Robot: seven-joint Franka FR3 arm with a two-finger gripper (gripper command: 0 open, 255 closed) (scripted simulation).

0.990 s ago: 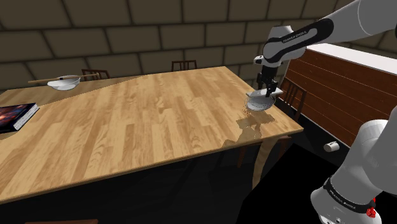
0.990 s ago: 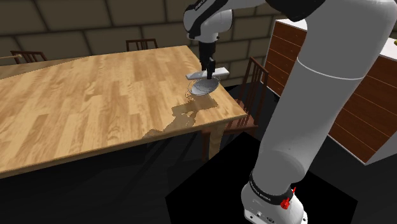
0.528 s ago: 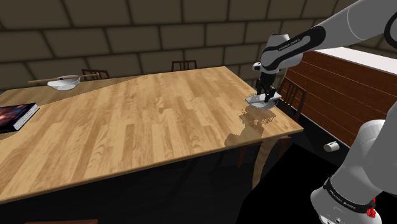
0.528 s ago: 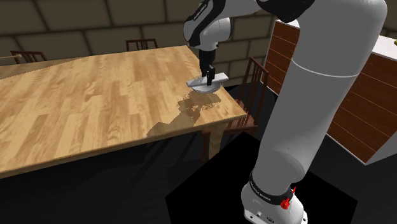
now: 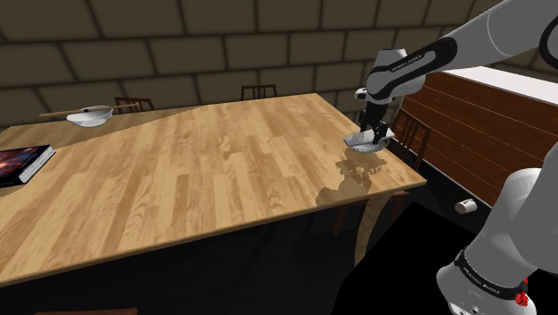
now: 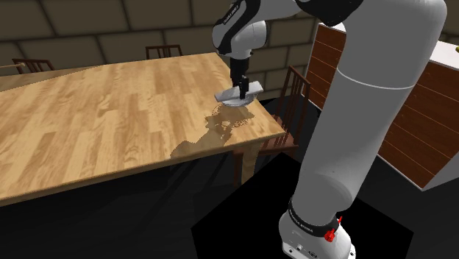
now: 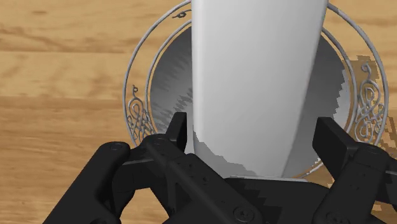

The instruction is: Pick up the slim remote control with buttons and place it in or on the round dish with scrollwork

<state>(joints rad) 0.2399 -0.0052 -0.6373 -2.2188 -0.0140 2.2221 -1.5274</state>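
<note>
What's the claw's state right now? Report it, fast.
Claw: open. Its fingers stand apart around the remote, with a gap showing beside one, so the remote is not held; it sits over the dish.

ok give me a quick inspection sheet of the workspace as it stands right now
surface: wooden table, plank top.
job's things: remote control, a plain pale slab, spans the round dish with scrollwork on its rim, near the table's corner at the shoulder view's right; whether it rests on the dish is unclear.
clutter: book at the shoulder view's left edge; white bowl at the far corner; both far from the dish.
grippers: gripper down at the dish, astride the remote control; grip cannot be told.
cables: nothing seen.
surroundings: stone-block wall, chairs, wood-panelled cabinet, black area under the table.
</note>
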